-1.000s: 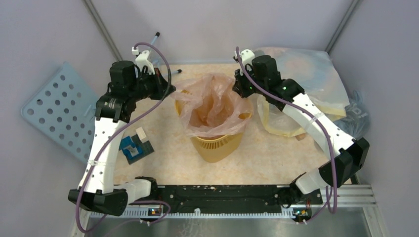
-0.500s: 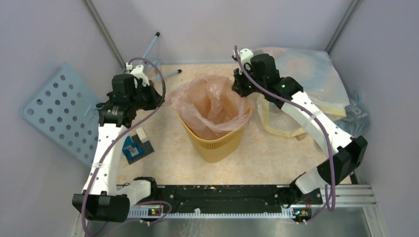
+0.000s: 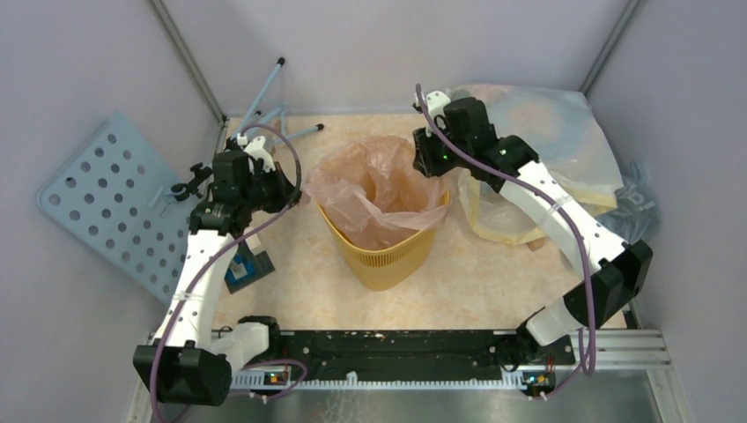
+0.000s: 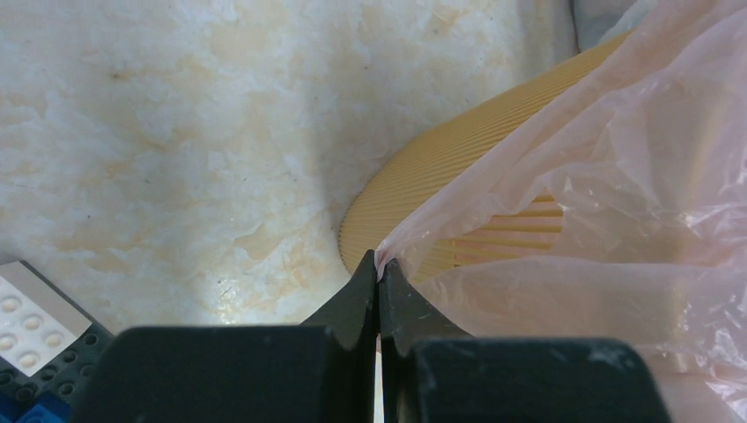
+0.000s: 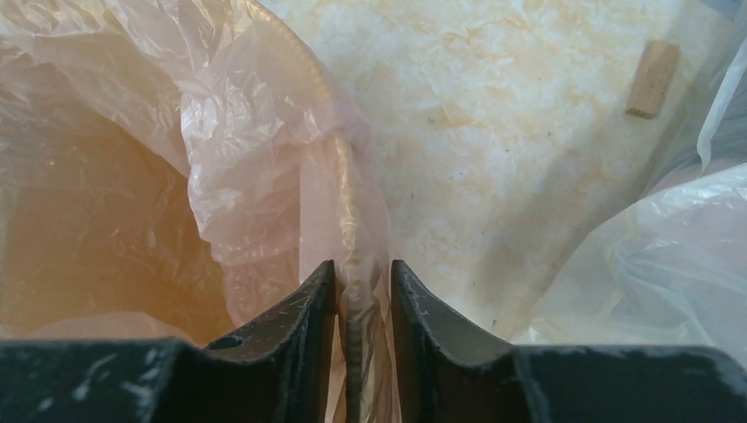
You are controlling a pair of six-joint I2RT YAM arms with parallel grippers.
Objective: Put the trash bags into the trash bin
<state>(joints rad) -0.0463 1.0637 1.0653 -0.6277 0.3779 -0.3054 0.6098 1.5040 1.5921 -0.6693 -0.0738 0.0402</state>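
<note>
Left gripper: your left gripper (image 4: pixel 379 270) was clamped tight on a corner of the trash bag (image 3: pixel 379 189), jaws pressed together with the film between the tips.
Left pull: you had that corner drawn out past the near-left side of the trash bin (image 3: pixel 388 256), film stretched over the rim.
Right gripper: your right gripper (image 5: pixel 363 278) had its jaws a little apart, a narrow gap, with the bin's film-covered rim running through it.
Right position: you had it at the bin's far-right rim, tips pointing down.
Trash bag: pale pink, translucent, mouth open, most of it sunk inside the bin, edges draped over the rim on both sides.
Trash bin: yellow-orange, ribbed, upright at the middle of the table (image 3: pixel 299 291), between your two arms.
Sack: large whitish-yellow sack (image 3: pixel 546 132) lay right of the bin, under your right arm.
Grey-blue bag: grey-blue bag (image 3: pixel 636 198) sat at the table's right edge.
Bricks: toy bricks (image 4: pixel 26 322) lay just below your left wrist, near the bin.
Block: small wooden block (image 5: pixel 654 77) lay on the table by the sack.
Panel: perforated blue panel (image 3: pixel 106 198) leaned at the far left.
</note>
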